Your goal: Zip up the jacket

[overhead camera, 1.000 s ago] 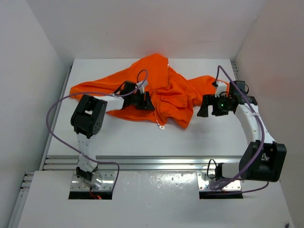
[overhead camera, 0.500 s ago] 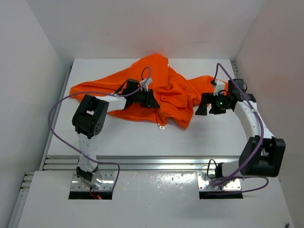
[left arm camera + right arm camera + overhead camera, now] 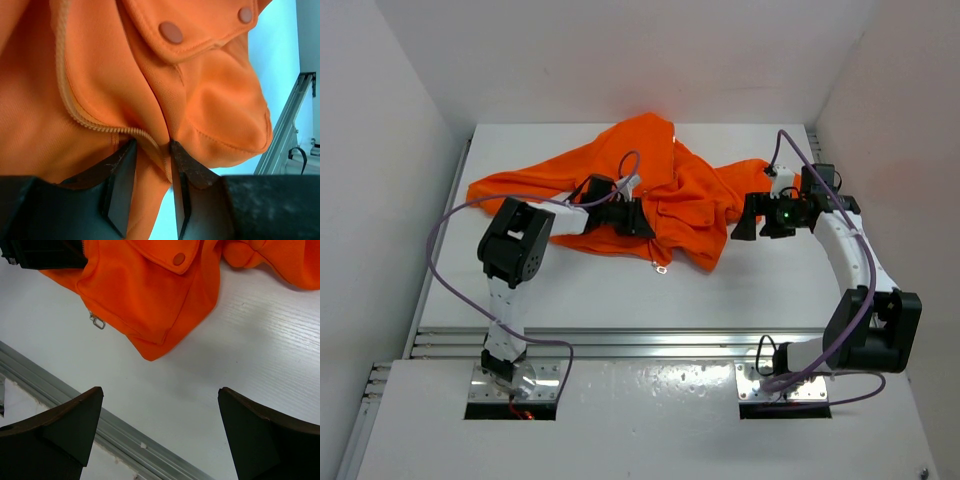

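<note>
Since the earlier top view, the left hand [image 3: 636,219] has advanced rightward over the jacket [image 3: 670,185]. The right hand [image 3: 748,219] has shifted slightly toward the far side.

Top view: the jacket lies crumpled on the far half of the worktop [image 3: 620,295], with its long axis running left to right. One sleeve [image 3: 520,185] trails to the left. The zipper pull [image 3: 661,267] points toward the near edge. The left hand rests on the jacket's middle; the right hand sits just beside its right part.

Left wrist view: the fingers [image 3: 119,187] are part open astride a fold of the front edge that carries the zipper teeth [image 3: 90,124], below a flap pocket [image 3: 195,25].

Right wrist view: the fingers stand wide apart above bare worktop and hold nothing. The jacket lies ahead of them, not touching.
</note>
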